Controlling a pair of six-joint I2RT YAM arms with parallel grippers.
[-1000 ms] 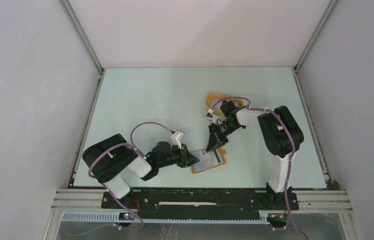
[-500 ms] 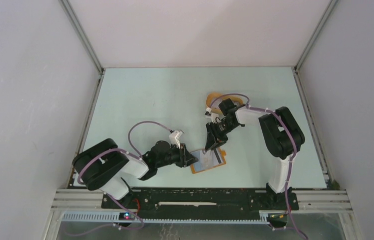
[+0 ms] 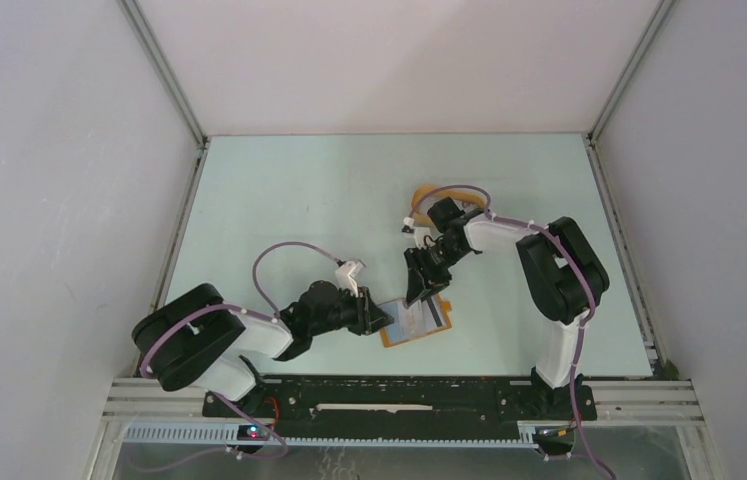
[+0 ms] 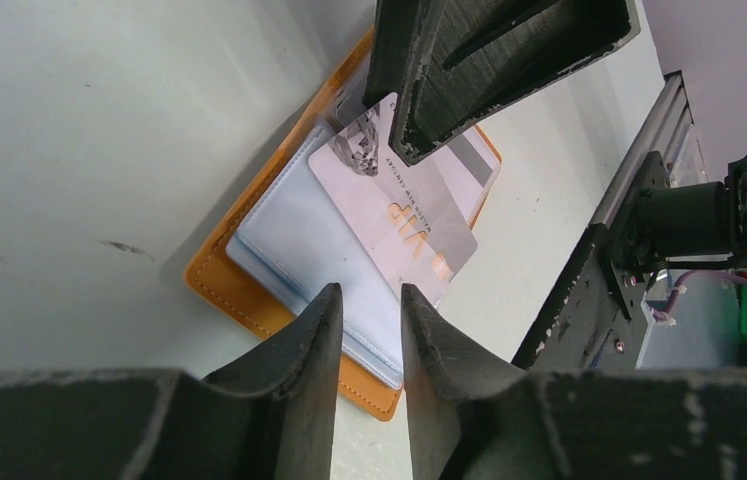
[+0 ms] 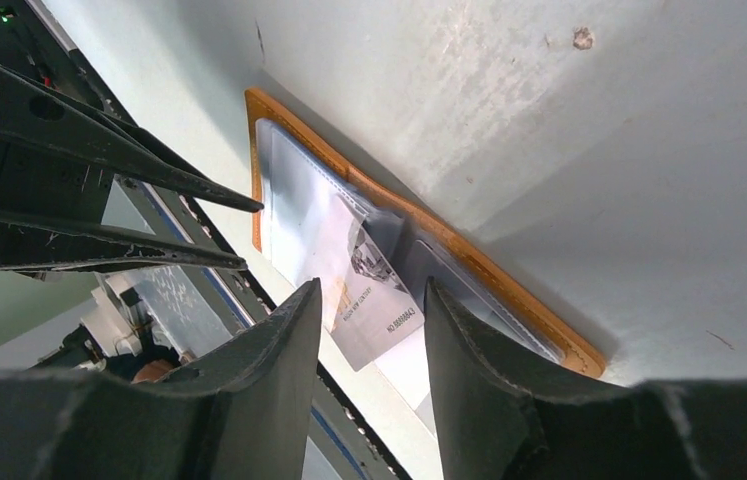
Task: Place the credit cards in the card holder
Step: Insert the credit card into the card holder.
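The orange-brown card holder (image 3: 390,339) lies open near the table's front edge, its clear sleeves (image 4: 294,235) facing up. A pale silver credit card (image 4: 409,215) marked VIP lies askew on the sleeves, one end loose on top and the other sticking out over the holder's edge. My left gripper (image 4: 371,295) hovers low at the holder's left end, jaws a narrow gap apart with nothing between them. My right gripper (image 5: 370,298) stands open just above the card (image 5: 374,300), not touching it. The right fingers (image 4: 469,70) show at the top of the left wrist view.
An oval orange-rimmed tray (image 3: 420,198) sits behind the right arm's wrist. The metal frame rail (image 4: 614,240) runs along the table's front edge close to the holder. White walls enclose the table on three sides.
My right gripper has opened and let go of the card. The left jaws have parted slightly, and the left arm's base link has swung left.
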